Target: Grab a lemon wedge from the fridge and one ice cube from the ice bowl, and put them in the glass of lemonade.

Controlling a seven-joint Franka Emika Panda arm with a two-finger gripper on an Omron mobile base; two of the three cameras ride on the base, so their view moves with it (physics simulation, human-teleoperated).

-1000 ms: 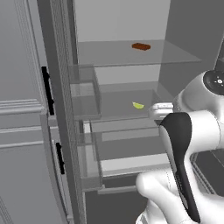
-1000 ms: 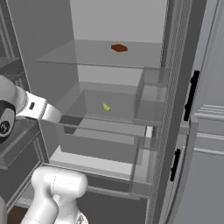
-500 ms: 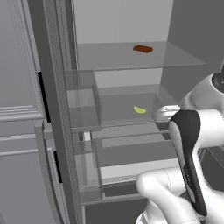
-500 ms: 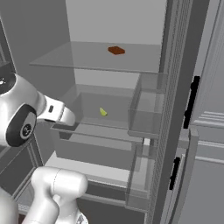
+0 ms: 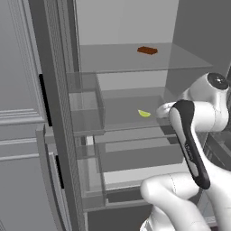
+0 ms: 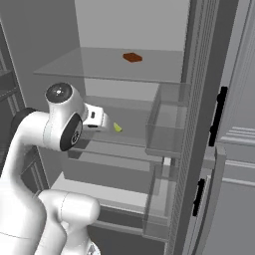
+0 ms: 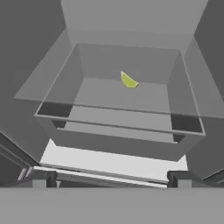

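The fridge [image 5: 58, 90] stands open, a tall dark grey unit with a matte, ribbed door edge and clear glass shelves that look like thin, faintly tinted slabs. On the middle shelf [image 5: 126, 124] lies the lemon wedge [image 5: 144, 113], a small yellow-green crescent with a pointed tip, alone on the glass and well back from the front edge. A flat reddish-brown bar [image 5: 147, 50] sits on the shelf above. Boxy clear door bins [image 6: 167, 132] hang beside the shelves. The glossy white arm reaches toward the middle shelf, with its gripper [image 7: 109, 179] short of the wedge; the two small dark fingers [image 7: 40, 179] stand wide apart, holding nothing. Pale panelled cabinets [image 5: 18, 113] flank the fridge.
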